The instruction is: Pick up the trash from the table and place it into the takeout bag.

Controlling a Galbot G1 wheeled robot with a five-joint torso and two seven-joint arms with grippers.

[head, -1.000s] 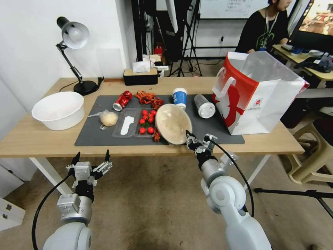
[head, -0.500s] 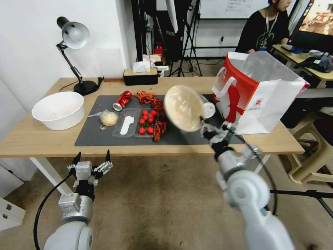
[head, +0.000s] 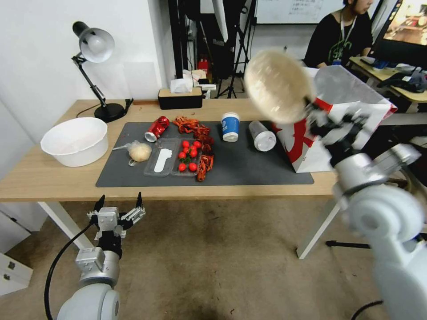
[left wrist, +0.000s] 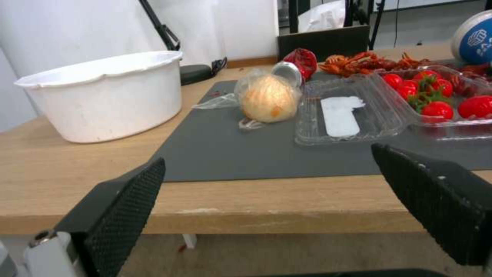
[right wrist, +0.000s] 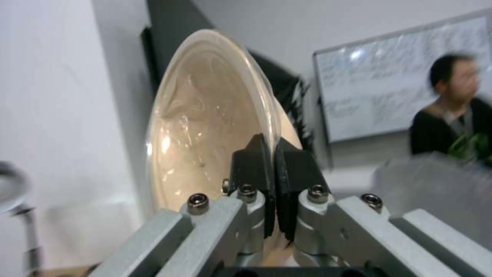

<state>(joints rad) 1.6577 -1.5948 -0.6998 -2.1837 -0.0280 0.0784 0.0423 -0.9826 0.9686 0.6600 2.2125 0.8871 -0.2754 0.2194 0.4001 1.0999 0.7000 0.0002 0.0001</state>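
Up high, the right gripper (head: 321,116) pinches the rim of the one shallow beige bowl (head: 276,86), fingers (right wrist: 255,161) clamped tight on its edge, holding it tilted on its side in the air just beside the open mouth of the single takeout bag (head: 338,120). That bag stands on the right end of the table (head: 40,178). On the grey mat (head: 249,171) lie one blue-and-white paper cup (head: 230,126), one clear plastic lidded cup (head: 262,135) on its side, one dented red can (head: 156,129), one wrapped beige lump (head: 139,151), and a clear tray (head: 161,161) with about eight cherry tomatoes (head: 187,155). The left gripper (head: 117,209) hangs spread wide just in front of the table's front edge.
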